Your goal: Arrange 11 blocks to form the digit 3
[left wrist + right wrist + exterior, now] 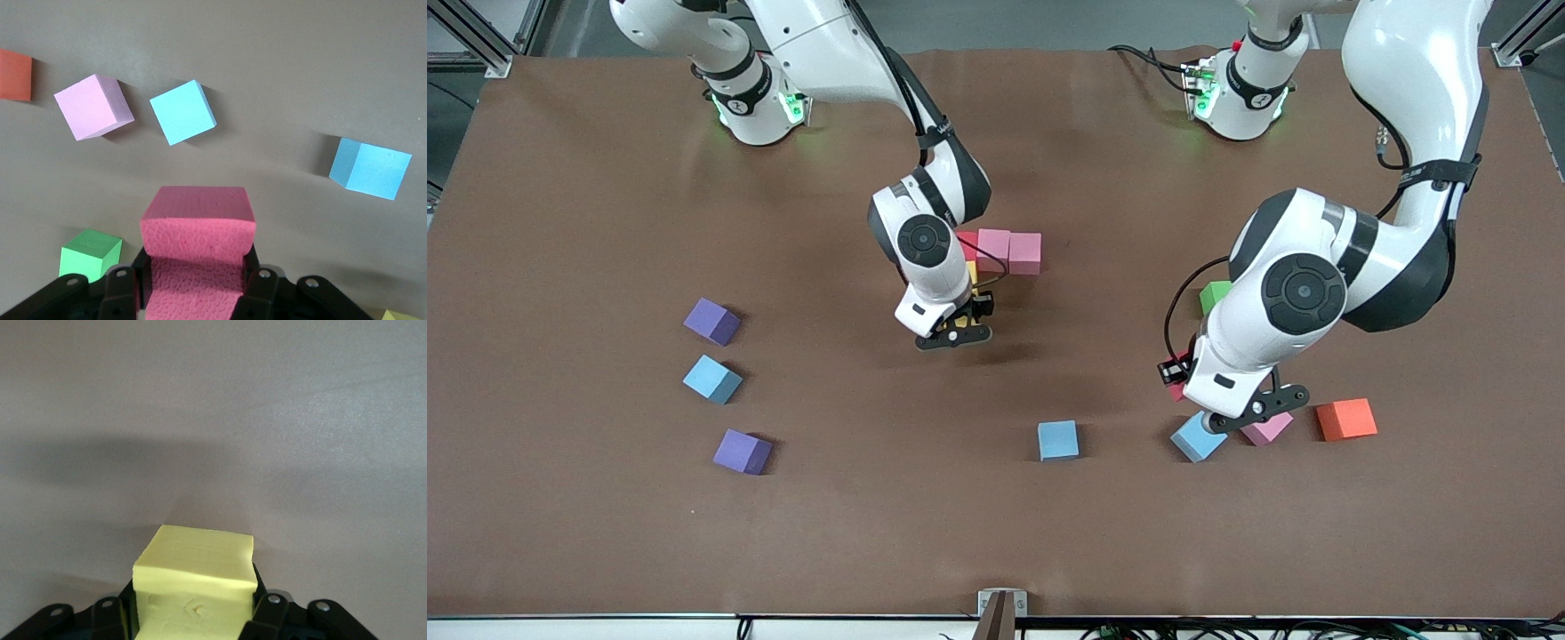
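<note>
You have barely begun the digit 3 [1000, 253]: only a short row of touching cubes lies near the middle of the table, two pink blocks [1009, 251] with a red block [967, 244] beside them, and a yellow one mostly hidden under the right arm, so you cannot tell how many are placed there. Your right gripper [193, 613] is pinching a yellow block [193, 570] and hangs over bare table just beside that started row, in what looks like the approach to a placement. Your left gripper [193, 293] is clamped on a red block [197, 233], raised above the cluster toward the left arm's end of the table, where a light blue block [1197, 438], a pink block [1267, 428], the orange cube [1346, 419] and the green cube [1215, 294] lie. Another light blue block [1058, 440] sits alone nearer the front camera. Toward the right arm's end, well apart from the figure, wait a light blue block [712, 380] and two purple cubes [712, 321]. Most of the figure is still to be built: two cubes are in hand, and the loose ones remain to be fetched.
</note>
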